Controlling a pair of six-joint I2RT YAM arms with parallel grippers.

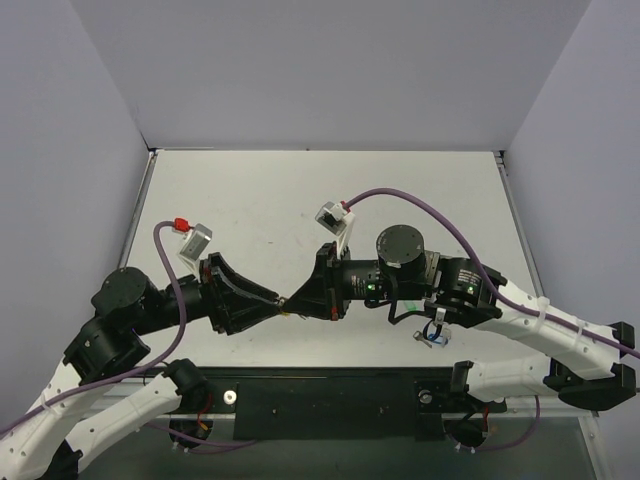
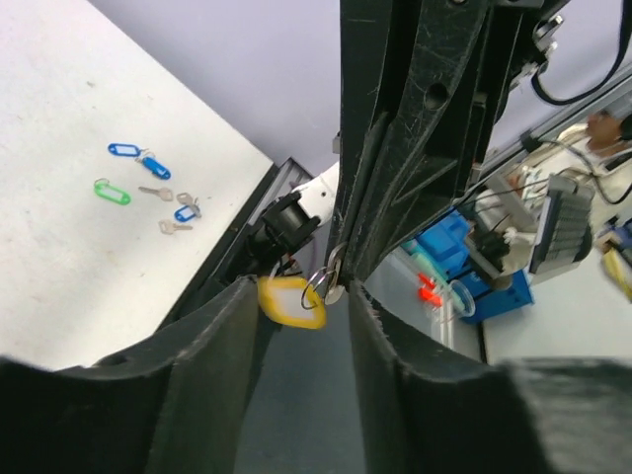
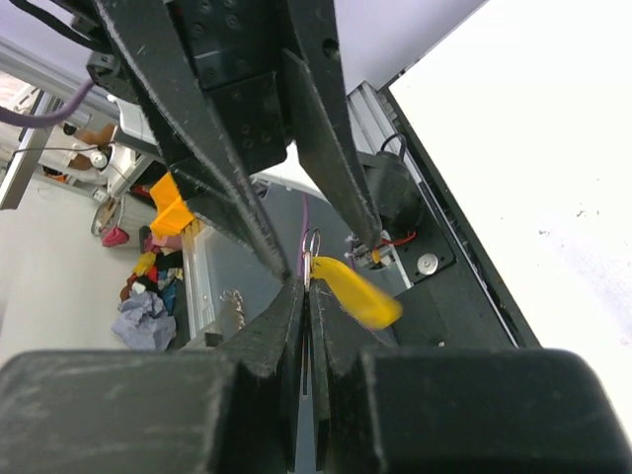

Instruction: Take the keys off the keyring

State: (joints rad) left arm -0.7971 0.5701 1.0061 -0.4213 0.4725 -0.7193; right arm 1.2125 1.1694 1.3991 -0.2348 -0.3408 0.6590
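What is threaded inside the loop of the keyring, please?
A yellow tag hangs through the keyring. The shut right tool pinches and covers part of the ring, so whether a metal key is threaded there too cannot be seen.

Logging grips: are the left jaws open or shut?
Open: a clear gap separates their fingers, with the yellow tag between them.

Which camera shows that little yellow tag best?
Left wrist view: the yellow tag faces the camera, sharp, on the keyring. The right wrist view shows it slanted and blurred; from above it's too small to see.
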